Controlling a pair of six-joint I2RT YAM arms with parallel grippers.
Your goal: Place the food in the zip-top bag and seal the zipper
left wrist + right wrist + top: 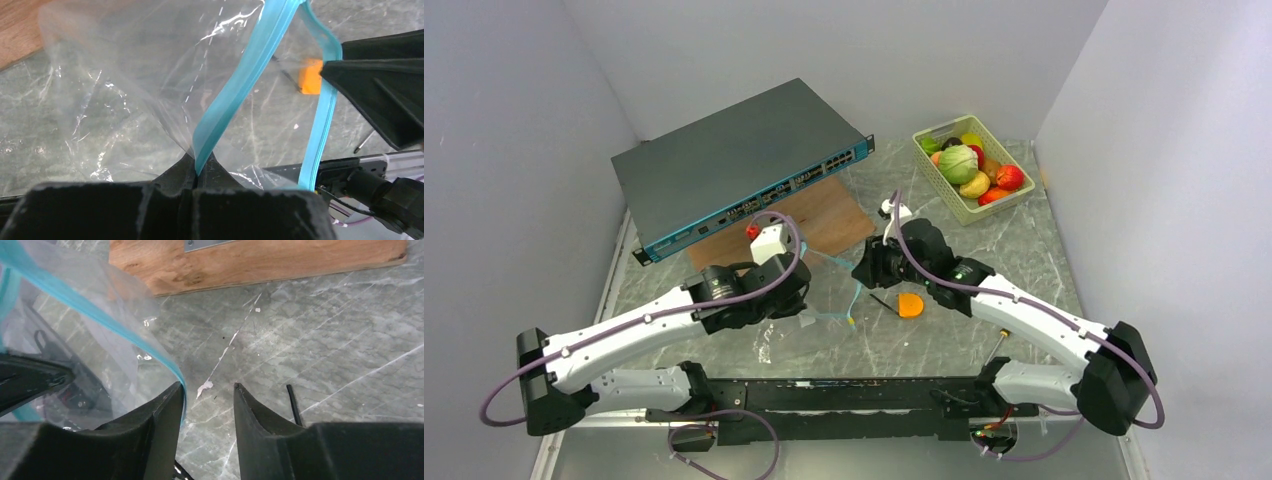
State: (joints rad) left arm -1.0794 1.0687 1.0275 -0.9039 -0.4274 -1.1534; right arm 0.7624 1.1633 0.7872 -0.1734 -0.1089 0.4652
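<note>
The clear zip-top bag (pixel 829 285) hangs between my two grippers over the marble table. My left gripper (pixel 200 164) is shut on the teal zipper (pixel 240 85), which rises out of its jaws with the bag film (pixel 125 75) spread behind it. My right gripper (pixel 207 387) is open. The zipper strip (pixel 100 315) lies against the inner face of its left finger (pixel 167 410), and the bag (pixel 75 350) hangs to that side. The food sits far right in the pale green basket (pixel 924 138): green cabbage (pixel 958 163), yellow lemon (pixel 975 185), red apple (pixel 1010 177).
An orange tape measure lies just right of the bag, a thin black piece beside it. A wooden board (pixel 819 225) and a grey network switch (pixel 734 165) lie behind the bag. Walls close in on both sides.
</note>
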